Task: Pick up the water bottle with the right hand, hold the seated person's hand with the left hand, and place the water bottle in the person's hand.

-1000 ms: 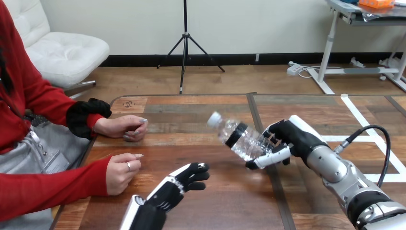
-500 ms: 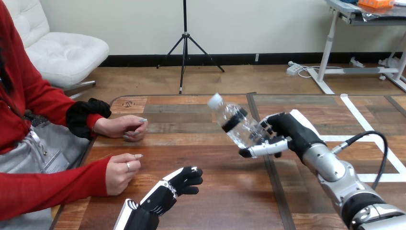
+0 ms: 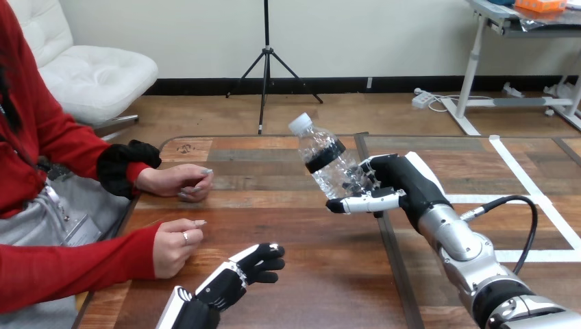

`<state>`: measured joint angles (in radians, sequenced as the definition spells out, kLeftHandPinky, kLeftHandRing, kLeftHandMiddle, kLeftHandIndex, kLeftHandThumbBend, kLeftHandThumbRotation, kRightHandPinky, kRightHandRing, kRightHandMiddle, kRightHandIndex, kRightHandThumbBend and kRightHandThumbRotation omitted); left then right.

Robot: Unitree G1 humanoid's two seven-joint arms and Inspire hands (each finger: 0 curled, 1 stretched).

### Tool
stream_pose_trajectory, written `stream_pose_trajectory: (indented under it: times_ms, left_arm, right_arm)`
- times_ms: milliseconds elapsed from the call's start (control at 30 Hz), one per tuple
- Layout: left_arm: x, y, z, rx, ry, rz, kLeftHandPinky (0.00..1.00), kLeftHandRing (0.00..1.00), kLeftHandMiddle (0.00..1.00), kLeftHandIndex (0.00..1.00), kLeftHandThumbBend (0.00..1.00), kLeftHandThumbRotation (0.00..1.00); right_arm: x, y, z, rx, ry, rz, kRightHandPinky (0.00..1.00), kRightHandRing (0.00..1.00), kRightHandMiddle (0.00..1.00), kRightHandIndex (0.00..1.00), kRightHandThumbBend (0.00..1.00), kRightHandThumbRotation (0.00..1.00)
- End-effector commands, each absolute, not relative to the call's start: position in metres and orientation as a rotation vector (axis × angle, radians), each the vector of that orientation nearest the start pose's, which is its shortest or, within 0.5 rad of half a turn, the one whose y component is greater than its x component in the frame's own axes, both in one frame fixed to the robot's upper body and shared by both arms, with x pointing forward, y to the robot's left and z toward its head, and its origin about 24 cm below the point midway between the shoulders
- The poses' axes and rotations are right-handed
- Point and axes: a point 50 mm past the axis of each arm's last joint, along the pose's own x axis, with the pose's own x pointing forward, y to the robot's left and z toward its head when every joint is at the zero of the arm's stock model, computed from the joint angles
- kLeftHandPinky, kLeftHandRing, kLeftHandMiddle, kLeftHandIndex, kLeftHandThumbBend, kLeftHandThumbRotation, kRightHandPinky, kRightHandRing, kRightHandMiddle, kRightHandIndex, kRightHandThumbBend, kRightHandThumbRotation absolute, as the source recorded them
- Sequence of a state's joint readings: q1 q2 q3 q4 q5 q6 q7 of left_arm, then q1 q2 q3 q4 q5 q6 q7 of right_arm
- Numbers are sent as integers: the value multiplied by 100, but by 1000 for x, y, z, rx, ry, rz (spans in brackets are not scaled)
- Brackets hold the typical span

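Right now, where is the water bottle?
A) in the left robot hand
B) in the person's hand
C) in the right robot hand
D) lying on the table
C: the right robot hand is curled round the water bottle, tilted above the table.

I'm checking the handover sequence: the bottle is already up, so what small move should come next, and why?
Probably the left hand should reach toward the person's nearer hand: the two are apart, while the right hand already grips the water bottle above the table.
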<state>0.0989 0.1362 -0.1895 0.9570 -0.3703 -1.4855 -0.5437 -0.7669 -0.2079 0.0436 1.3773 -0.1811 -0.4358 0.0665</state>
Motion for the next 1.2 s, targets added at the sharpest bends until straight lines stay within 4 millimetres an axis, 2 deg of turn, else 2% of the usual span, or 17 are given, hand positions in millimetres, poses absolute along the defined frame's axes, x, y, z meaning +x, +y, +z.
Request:
stream_pose_trajectory:
  times_ms: [0,367,667,1167]
  left_arm:
    - [164,168,-25,93,-468,-374,76,82,85,83,100,76]
    - [171,169,-24,92,-461,-396,79,84,86,84,100,75]
    - [174,169,-23,90,-465,-405,79,83,86,84,100,73]
    - [182,170,-18,86,-486,-411,80,85,87,84,100,74]
  right_arm:
    - [369,-158,46,-328,30,198,19,24,33,43,89,2]
    - [370,-153,53,-229,-22,202,18,23,33,42,90,0]
    - [370,-150,58,-78,-66,210,17,22,33,41,90,0]
    - [368,-149,56,46,-86,209,17,21,32,41,90,0]
